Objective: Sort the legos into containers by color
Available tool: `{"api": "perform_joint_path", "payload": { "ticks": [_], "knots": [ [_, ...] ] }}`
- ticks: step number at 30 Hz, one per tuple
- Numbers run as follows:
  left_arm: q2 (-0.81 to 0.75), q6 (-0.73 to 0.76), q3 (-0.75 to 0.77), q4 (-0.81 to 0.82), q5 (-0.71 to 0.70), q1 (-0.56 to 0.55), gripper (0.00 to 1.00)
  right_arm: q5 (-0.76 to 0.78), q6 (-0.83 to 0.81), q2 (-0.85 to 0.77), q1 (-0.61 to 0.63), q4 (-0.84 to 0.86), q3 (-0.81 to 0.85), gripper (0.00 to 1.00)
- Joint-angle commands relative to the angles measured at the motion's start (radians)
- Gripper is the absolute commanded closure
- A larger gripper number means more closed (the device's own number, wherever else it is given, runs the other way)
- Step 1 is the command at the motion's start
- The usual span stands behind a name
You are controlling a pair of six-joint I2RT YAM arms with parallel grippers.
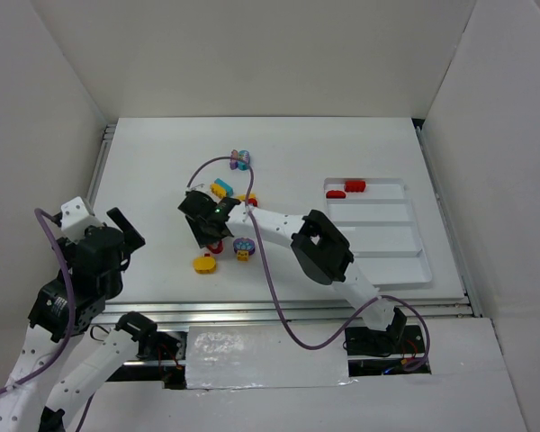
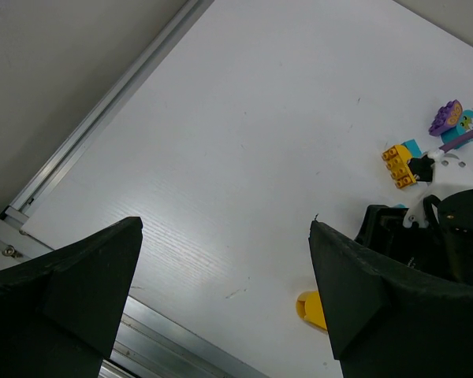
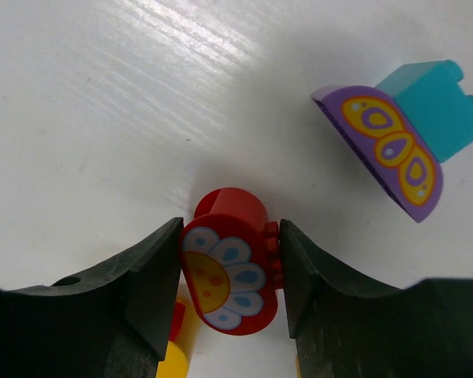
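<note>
While the red brick sits in the grip: the right gripper (image 3: 230, 236) presses its two fingers on both sides of the red brick (image 3: 225, 276) with the flower face, down on the table (image 1: 297, 153) near the middle.
Left side: the left gripper (image 2: 225, 236) has its fingers spread wide with nothing between them, over bare table.
Tray: the white tray (image 1: 387, 238) is well apart on the right. Two red bricks (image 1: 346, 189) lie in its far compartment, so this one likely belongs there too.
Slip: the brick has a round end, and the fingers hold it only by its sides. If the squeeze is too soft, it may twist or drop on the way.
Yellow bit: a yellow bit (image 3: 177, 354) shows right by the red brick, low down. It is not clear if the two are stuck together. If they are, yellow could ride along into the red place.
Bump: the purple butterfly piece (image 3: 390, 150), stuck to a teal brick (image 3: 433, 98), lies near. A sideways pull could knock it away.
</note>
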Motion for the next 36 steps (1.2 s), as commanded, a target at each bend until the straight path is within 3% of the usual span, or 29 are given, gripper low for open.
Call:
{"api": "perform_joint_path", "payload": {
  "ticks": [1,6,9,12,13,16,20,23,30,32,35,36],
  "knots": [
    [0.007,0.026,0.001,0.033,0.001,0.004,0.0,0.077,-0.013,-0.101,0.0,0.008,0.004,0.94],
    [-0.004,0.026,-0.002,0.038,-0.001,0.004,0.01,0.117,0.022,-0.326,-0.052,0.043,-0.137,0.96],
    [0.003,0.037,-0.005,0.05,0.013,0.009,0.0,0.098,0.074,-0.478,-0.189,0.07,-0.295,0.96],
    [0.016,0.046,-0.007,0.056,0.033,0.018,0.0,0.071,0.119,-0.58,-0.42,0.084,-0.439,0.98],
    [0.015,0.054,-0.008,0.061,0.043,0.018,0.0,0.071,0.128,-0.598,-0.548,0.08,-0.461,0.98],
    [0.01,0.067,-0.016,0.076,0.062,0.024,0.01,0.068,0.171,-0.556,-0.782,0.006,-0.457,0.98],
    [0.009,0.07,-0.017,0.079,0.068,0.026,0.0,0.054,0.232,-0.497,-0.978,-0.008,-0.435,0.99],
    [0.009,0.075,-0.017,0.082,0.079,0.027,0.0,0.031,0.247,-0.468,-1.068,0.009,-0.432,0.98],
    [0.023,0.092,-0.022,0.099,0.1,0.029,0.0,0.063,0.252,-0.403,-1.099,-0.028,-0.375,0.92],
    [0.019,0.093,-0.022,0.101,0.102,0.03,0.0,0.071,0.255,-0.416,-1.1,0.001,-0.413,0.87],
    [0.016,0.098,-0.025,0.107,0.109,0.03,0.01,0.065,0.252,-0.422,-1.103,0.014,-0.429,0.68],
    [0.016,0.101,-0.027,0.11,0.111,0.03,0.0,0.068,0.254,-0.425,-1.105,0.015,-0.43,0.32]
  ]
}}
